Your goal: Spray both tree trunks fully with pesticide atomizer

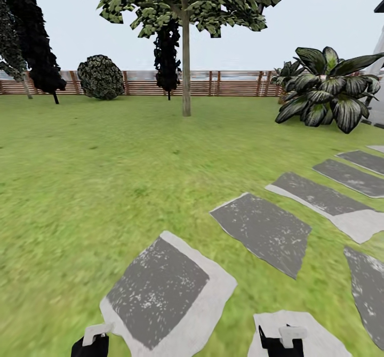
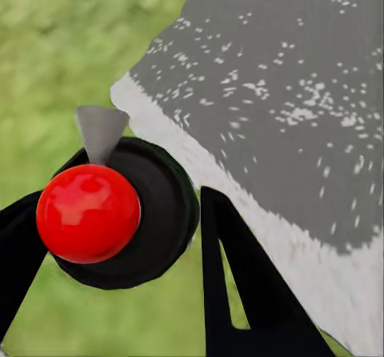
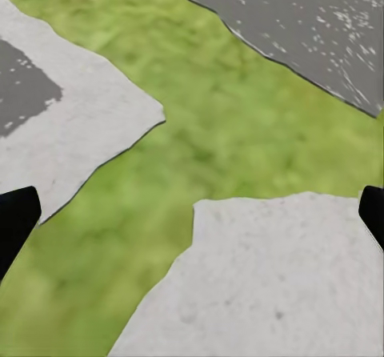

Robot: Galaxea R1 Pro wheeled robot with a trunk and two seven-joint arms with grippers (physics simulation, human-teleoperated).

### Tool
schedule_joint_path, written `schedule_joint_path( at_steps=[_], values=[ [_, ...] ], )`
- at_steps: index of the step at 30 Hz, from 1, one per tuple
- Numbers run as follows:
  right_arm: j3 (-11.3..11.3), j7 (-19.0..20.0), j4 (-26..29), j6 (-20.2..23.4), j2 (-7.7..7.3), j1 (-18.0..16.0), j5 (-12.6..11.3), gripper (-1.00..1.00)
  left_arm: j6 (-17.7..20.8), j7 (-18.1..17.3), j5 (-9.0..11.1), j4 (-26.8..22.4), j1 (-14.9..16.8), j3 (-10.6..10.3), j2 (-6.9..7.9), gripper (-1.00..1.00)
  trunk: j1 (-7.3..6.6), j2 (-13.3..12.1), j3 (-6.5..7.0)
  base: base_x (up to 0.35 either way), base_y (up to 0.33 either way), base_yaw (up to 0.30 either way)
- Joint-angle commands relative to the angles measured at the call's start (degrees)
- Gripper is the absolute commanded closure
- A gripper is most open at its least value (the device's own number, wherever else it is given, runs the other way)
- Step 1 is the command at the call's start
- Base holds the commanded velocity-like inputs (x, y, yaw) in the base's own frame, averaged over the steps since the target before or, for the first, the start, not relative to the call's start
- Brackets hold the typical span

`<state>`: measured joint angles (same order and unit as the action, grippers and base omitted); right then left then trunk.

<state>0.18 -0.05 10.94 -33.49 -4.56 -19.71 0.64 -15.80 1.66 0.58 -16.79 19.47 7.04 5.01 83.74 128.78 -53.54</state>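
In the left wrist view my left gripper (image 2: pixel 120 213) is shut on the pesticide atomizer (image 2: pixel 128 213), a black round body with a red ball on top and a grey cone nozzle. Its black fingers (image 2: pixel 248 293) press against both sides of it, above grass and a paving slab. My left gripper (image 1: pixel 90 342) sits at the bottom edge of the head view. My right gripper (image 1: pixel 280 341) is low beside it and stands open (image 3: pixel 192 221) with nothing between its fingers. One tree (image 1: pixel 181 0) with a straight bare trunk (image 1: pixel 186 74) rises far ahead on the garden lawn (image 1: pixel 106 160).
Grey stepping slabs (image 1: pixel 160 287) run from my feet toward the right. A large broad-leaved plant (image 1: pixel 328 88) stands at the right. Dark cypress-like trees (image 1: pixel 32 32), a round bush (image 1: pixel 100 77) and the brown slatted fence (image 1: pixel 234 83) line the far edge.
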Motion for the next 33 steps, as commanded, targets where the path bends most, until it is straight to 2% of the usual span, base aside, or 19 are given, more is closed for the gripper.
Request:
schedule_joint_path(
  at_steps=[1, 33],
  values=[
    [0.0, 0.0, 0.0, -0.1, -0.01, 0.0, 0.1, -1.00, -0.2, 0.1, 0.0, 0.1, 0.0, 0.0, 0.00, 1.00, 0.02, 0.0, -0.05, 0.340, 0.000, 0.000],
    [0.0, 0.0, 0.0, -0.2, -0.01, 0.0, 0.1, -1.00, -0.2, 0.1, 0.1, 0.1, 0.0, 0.0, 0.00, 1.00, 0.02, 0.0, -0.05, 0.340, 0.000, 0.000]
  ],
)
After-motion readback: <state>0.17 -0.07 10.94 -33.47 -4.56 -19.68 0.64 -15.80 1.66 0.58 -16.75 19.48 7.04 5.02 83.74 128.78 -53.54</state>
